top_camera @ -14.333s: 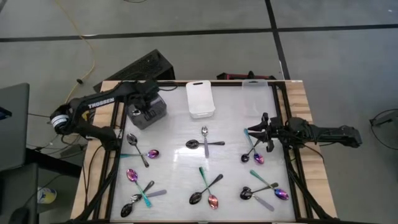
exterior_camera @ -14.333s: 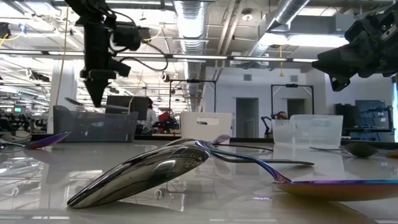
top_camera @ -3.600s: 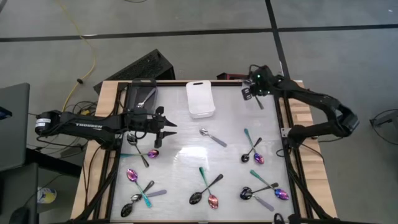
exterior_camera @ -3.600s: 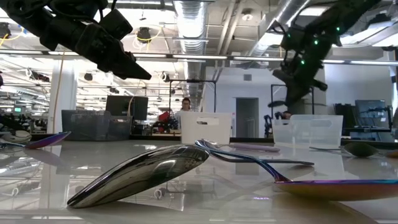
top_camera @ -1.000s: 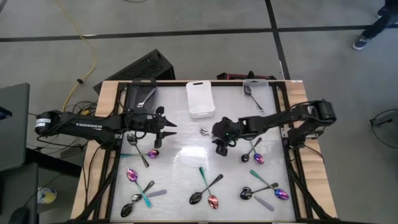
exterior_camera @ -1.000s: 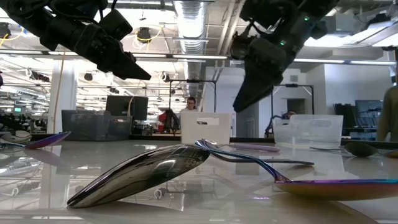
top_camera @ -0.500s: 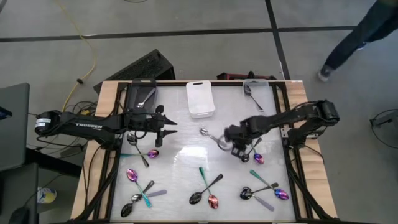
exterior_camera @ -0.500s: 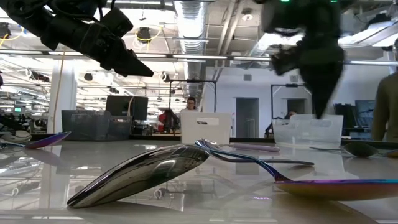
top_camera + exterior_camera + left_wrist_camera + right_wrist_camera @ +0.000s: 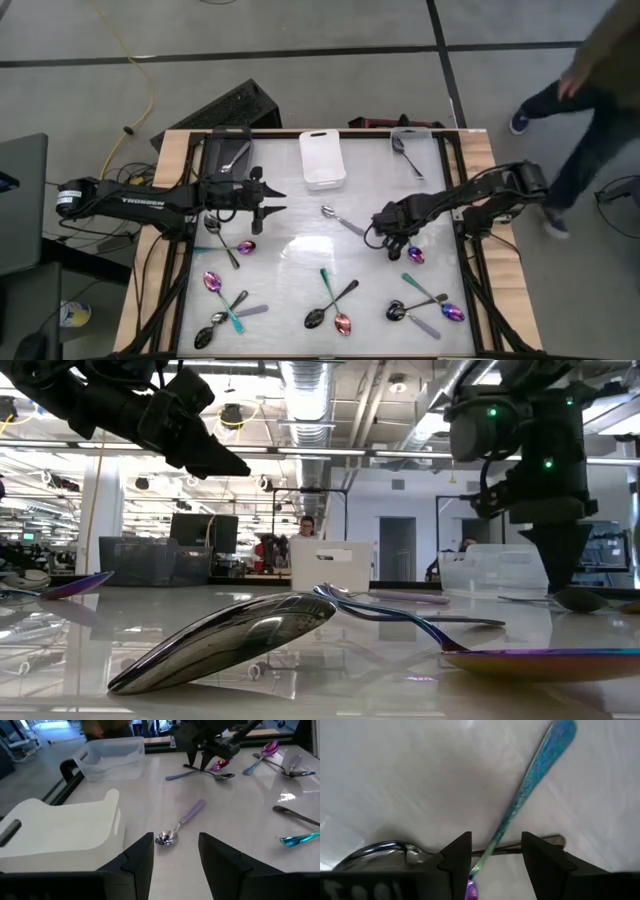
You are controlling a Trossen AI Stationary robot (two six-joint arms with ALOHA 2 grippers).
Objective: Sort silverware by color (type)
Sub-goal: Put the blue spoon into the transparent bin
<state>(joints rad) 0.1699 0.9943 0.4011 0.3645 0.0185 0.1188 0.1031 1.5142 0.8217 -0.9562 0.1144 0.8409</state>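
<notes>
Left gripper (image 9: 272, 200) hangs over the left part of the bench (image 9: 290, 260), near the dark bin (image 9: 227, 155) at the back left corner, jaws apart and holding nothing. In its wrist view a silver spoon (image 9: 181, 821) lies on the bench ahead of the jaws, beside the white bin (image 9: 60, 827).

Below that gripper, a black spoon (image 9: 220, 238) and a purple-pink spoon (image 9: 241, 247) lie together. At the front left, a small heap: teal-handled purple-pink spoon (image 9: 212, 283), lavender-handled silver spoon, black spoon (image 9: 208, 334).

Dark bin holds one silver spoon (image 9: 233, 156). White bin stands at back centre.

Front centre: a black spoon (image 9: 330, 306) crossed with a teal-handled purple-pink spoon (image 9: 335, 305).

Right gripper (image 9: 388, 238) is low over the crossed pair right of centre, jaws open, astride the teal handle (image 9: 530, 785) without gripping it. A black spoon (image 9: 385, 851) crosses under that handle.

Clear bin (image 9: 412, 152) at the back right holds one dark spoon (image 9: 404, 153). Front right: another heap of spoons (image 9: 425, 305), mixed finishes.

A person (image 9: 590, 90) walks past beyond the bench's right side.
</notes>
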